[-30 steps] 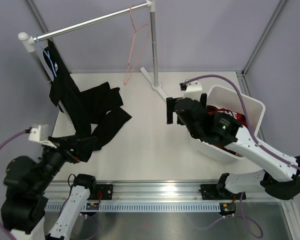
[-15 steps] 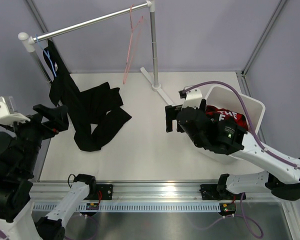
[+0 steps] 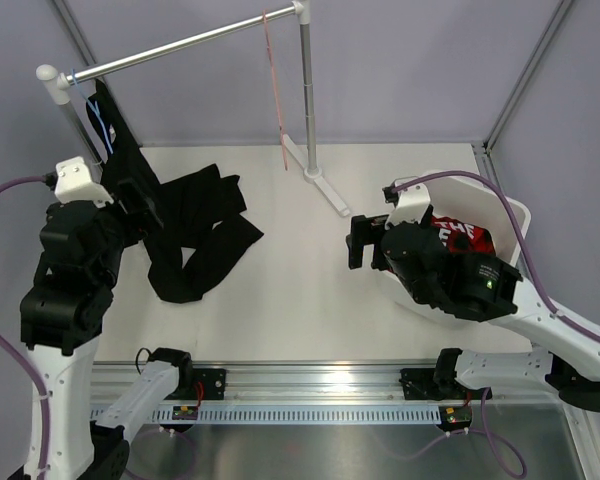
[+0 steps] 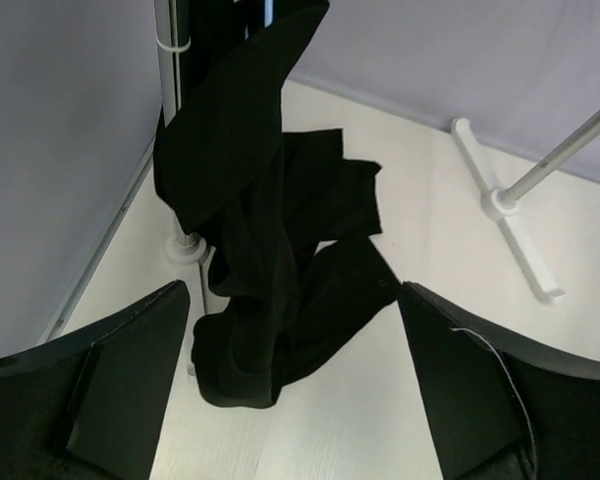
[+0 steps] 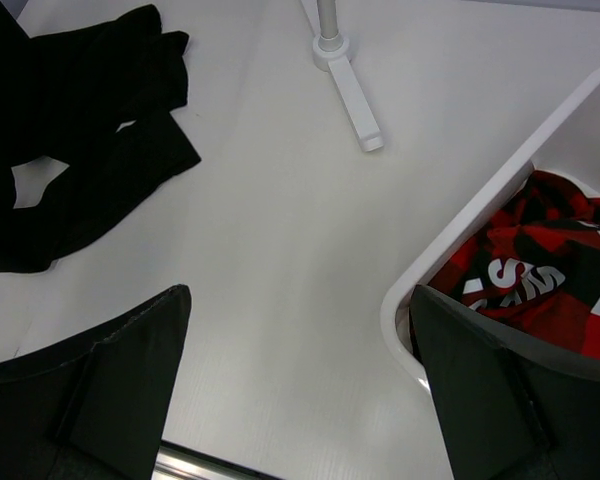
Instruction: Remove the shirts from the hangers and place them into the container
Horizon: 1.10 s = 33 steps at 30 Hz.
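**Left tool**: its 2 fingers stood spread wide with nothing between them. It was raised over the left side of the table and faced the black shirt without touching it.

**Right tool**: its 2 fingers were likewise spread wide and empty. It was held over bare table just left of the container, and in the right wrist view the container's white rim ran under the right-hand finger.

**Black shirt:** the upper part hung at the left end of the rail, at the blue hanger. The lower part trailed down onto the table and lay there in crumpled folds, well apart from the container.

**Pink hanger**: hung bare on the rail near its right end, seen almost edge-on, just beside the upright post.

**Plaid shirt**: red and black, bundled inside the container with white lettering facing up.

**Container:** stood on the right side of the table, with its near part hidden beneath the right arm in the top view.
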Each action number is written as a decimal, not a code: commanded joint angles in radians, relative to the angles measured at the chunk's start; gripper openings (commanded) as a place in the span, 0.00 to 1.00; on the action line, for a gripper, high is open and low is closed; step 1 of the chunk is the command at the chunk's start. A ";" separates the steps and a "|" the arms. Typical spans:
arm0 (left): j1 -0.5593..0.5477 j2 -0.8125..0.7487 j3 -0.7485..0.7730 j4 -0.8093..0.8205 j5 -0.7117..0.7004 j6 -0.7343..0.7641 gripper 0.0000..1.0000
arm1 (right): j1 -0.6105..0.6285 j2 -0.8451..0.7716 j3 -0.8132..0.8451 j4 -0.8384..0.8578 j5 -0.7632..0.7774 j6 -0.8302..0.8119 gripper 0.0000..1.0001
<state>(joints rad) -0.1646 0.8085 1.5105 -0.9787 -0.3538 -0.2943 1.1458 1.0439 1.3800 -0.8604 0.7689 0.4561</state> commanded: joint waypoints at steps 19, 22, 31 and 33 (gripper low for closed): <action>-0.001 0.061 -0.228 0.284 -0.238 0.075 0.52 | 0.009 0.001 -0.041 0.050 0.007 -0.010 0.99; -0.001 0.084 -0.233 0.305 -0.240 0.084 0.33 | 0.009 -0.007 -0.050 0.052 0.003 -0.004 1.00; -0.003 0.103 -0.205 0.359 -0.217 0.126 0.00 | 0.009 -0.012 -0.050 0.055 -0.011 0.003 1.00; -0.001 0.086 -0.207 0.371 -0.195 0.121 0.00 | 0.009 -0.015 -0.050 0.060 -0.010 0.001 1.00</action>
<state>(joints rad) -0.1646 0.9115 1.2793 -0.7002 -0.5529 -0.1871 1.1465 1.0462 1.3289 -0.8345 0.7647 0.4496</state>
